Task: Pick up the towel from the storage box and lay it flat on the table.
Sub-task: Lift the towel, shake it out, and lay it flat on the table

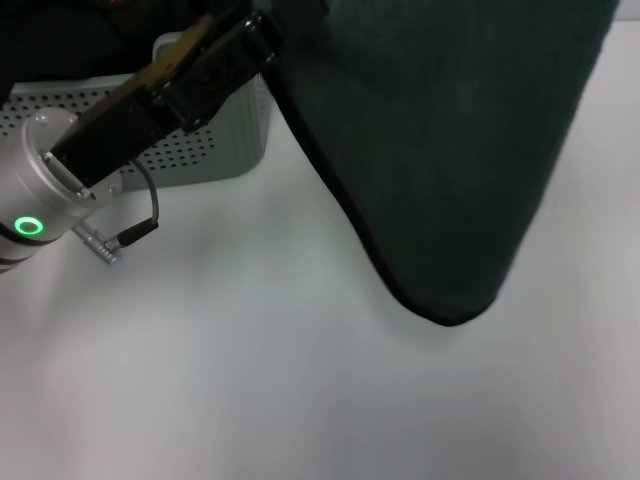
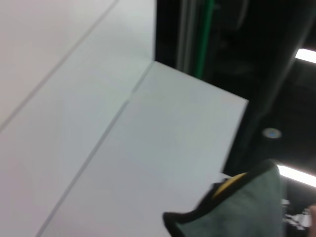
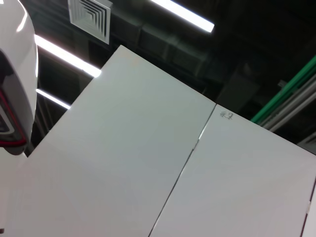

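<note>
The dark teal towel (image 1: 450, 150) hangs spread in the air over the white table (image 1: 250, 380), and its rounded lower corner with black edging is just above the tabletop. My left gripper (image 1: 262, 30) is at the towel's upper left edge and is part open. A towel corner also shows in the left wrist view (image 2: 252, 207). The pale green storage box (image 1: 215, 150) with holed sides stands at the back left, behind my left arm. My right gripper is out of view, and the right wrist view shows mostly ceiling and wall panels.
My left arm, with a green light ring (image 1: 28, 226) and a dangling cable (image 1: 140, 228), crosses in front of the box. White tabletop stretches below and to the left of the hanging towel.
</note>
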Tool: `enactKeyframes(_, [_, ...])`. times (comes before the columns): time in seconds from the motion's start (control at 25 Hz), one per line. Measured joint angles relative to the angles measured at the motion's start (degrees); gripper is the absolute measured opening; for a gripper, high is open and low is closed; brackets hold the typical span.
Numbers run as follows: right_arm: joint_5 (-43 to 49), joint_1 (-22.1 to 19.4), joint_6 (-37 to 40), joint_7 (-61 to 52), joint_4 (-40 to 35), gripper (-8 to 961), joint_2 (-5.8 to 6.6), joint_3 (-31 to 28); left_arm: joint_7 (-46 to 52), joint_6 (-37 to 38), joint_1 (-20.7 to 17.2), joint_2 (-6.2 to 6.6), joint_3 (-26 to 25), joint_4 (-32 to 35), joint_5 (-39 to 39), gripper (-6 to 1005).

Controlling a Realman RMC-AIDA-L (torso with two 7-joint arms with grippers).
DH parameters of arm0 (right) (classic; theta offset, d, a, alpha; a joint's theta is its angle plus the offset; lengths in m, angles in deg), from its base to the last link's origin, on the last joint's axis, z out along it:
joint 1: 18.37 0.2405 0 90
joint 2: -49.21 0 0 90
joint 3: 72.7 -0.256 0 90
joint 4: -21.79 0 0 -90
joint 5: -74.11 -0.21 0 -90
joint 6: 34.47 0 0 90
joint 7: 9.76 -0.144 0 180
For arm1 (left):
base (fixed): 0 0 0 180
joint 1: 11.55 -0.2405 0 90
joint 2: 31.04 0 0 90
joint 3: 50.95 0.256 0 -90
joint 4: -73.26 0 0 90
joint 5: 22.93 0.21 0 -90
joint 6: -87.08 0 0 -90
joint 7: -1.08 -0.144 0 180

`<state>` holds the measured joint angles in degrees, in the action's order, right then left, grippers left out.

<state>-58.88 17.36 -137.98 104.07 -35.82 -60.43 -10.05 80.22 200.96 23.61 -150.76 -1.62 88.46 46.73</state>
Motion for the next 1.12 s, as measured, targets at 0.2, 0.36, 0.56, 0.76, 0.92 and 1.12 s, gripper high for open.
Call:
enactKeyframes(0.2, [0.41, -0.33, 0.04, 0.44, 1.09, 11, 0.04, 0.03, -0.07, 2.34, 1.23, -0.06, 2.0, 0.46, 0.26, 425])
enactKeyframes(0.36, [0.43, -0.07, 0.03, 0.57, 1.35, 11, 0.12, 0.29, -0.13, 1.95, 1.66, -0.19, 3.15, 0.59, 0.05, 424])
enactKeyframes(0.56, [0.67, 0.13, 0.03, 0.57, 1.35, 12, 0.13, 0.47, -0.37, 1.58, 1.67, -0.18, 2.85, 0.58, -0.03, 412])
enactKeyframes(0.76, [1.1, -0.27, 0.03, 0.39, 1.36, 12, 0.15, 0.46, -0.39, 1.4, 1.55, -0.01, 2.63, 0.69, -1.3, 360])
enactKeyframes(0.92, [1.13, -0.5, 0.04, 0.27, 1.36, 12, 0.14, 0.7, -0.46, 1.17, 0.99, 0.02, 2.53, 0.52, -2.37, 342])
enactKeyframes(1.12, [1.13, -0.6, 0.07, 0.38, 1.36, 13, 0.17, 1.38, -0.61, 0.72, -0.13, -0.06, 2.31, 0.25, -4.39, 337])
